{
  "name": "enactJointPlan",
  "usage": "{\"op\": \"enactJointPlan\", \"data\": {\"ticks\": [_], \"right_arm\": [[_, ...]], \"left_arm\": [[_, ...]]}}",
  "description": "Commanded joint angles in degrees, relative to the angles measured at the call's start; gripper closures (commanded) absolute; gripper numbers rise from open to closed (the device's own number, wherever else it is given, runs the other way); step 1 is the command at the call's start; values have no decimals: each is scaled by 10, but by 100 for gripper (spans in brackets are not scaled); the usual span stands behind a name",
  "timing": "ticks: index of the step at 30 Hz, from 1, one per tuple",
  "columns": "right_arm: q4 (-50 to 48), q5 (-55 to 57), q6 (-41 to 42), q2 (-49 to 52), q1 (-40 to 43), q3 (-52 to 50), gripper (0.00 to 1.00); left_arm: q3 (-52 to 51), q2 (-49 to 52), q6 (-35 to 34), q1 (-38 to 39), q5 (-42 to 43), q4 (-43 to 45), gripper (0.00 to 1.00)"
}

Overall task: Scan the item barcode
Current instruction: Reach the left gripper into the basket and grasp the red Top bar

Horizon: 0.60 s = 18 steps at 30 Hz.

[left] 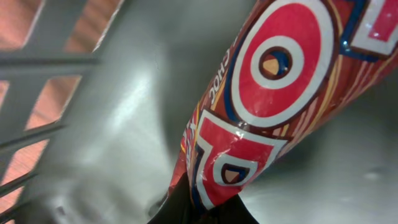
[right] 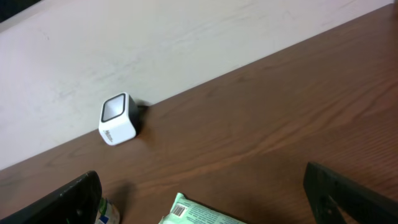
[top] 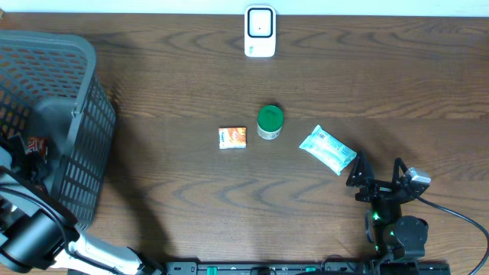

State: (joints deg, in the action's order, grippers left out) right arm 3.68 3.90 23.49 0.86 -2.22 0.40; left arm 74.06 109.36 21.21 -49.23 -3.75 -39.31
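- Overhead: a grey basket [top: 76, 114] is noted well to the left of the scanner [top: 260, 32] and nearer the robot than it. The left gripper [top: 23, 150] is seen inside the basket, with a red snack packet [top: 36, 143] right at its tip.
- Overhead: the right gripper [top: 378, 177] is placed right of the scanner and well apart from it, jaws spread wide, nothing held. A wipes pack [top: 327, 150], a green-lidded jar [top: 270, 122] and a small orange box [top: 233, 137] are laid between it and the scanner.
- Left wrist: the view is filled by the packet, printed with red circles. Its lower end is pinched between closed dark fingers [left: 180, 208]; basket floor and slatted wall are seen behind.
- Right wrist: the scanner is seen far ahead at the table's back edge. Two dark fingers [right: 74, 199] are held wide apart, the wipes pack's end lying between them, untouched.
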Motion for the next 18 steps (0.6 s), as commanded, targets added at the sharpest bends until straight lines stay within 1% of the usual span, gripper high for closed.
{"op": "enactJointPlan", "data": {"ticks": [1,5,6,9,11,12,14,16,18], "right_arm": [[2,5,1,-2,-1,-1,1],[2,5,1,-2,-1,-1,1],[2,5,1,-2,-1,-1,1],[2,5,0,-2,-1,-1,1],[2,5,1,-2,-1,-1,1],[2,5,0,-2,-1,-1,1],[2,5,0,-2,-1,-1,1],[2,5,1,-2,-1,-1,1],[2,5,1,-2,-1,-1,1]], "left_arm": [[32,-7,-40,28,70,-13,93],[63,-70,-69,59,132,-26,93],[70,-112,-89,73,164,-26,92],[74,-187,-139,89,181,-21,93],[75,-245,-209,95,181,-19,93],[75,-275,-262,95,182,-21,93],[74,-331,-343,95,195,-29,93],[74,-376,-369,102,216,-35,93],[72,-418,-385,125,235,-39,93]]}}
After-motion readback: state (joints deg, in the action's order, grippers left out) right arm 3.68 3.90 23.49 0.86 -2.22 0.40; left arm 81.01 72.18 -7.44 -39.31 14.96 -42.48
